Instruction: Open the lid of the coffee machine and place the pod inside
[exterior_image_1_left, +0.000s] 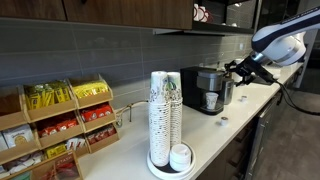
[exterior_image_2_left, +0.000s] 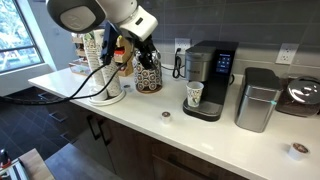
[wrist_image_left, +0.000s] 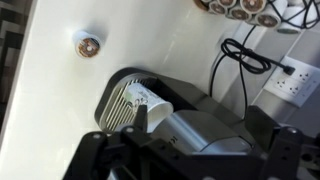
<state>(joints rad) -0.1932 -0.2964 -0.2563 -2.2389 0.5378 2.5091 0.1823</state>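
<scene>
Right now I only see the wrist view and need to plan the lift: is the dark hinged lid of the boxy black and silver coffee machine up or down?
Observer: The lid lies flat and shut on the coffee machine.
Operator: Where is my gripper relative to it?
Observer: The gripper hangs beside the machine's head, not above the lid.
Operator: Any pod besides the one I see?
Observer: Yes, a second small round pod lies on the white counter past the silver canister.

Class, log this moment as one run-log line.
gripper: open, empty, near coffee machine | lid: closed | pod: on counter, untouched
</scene>
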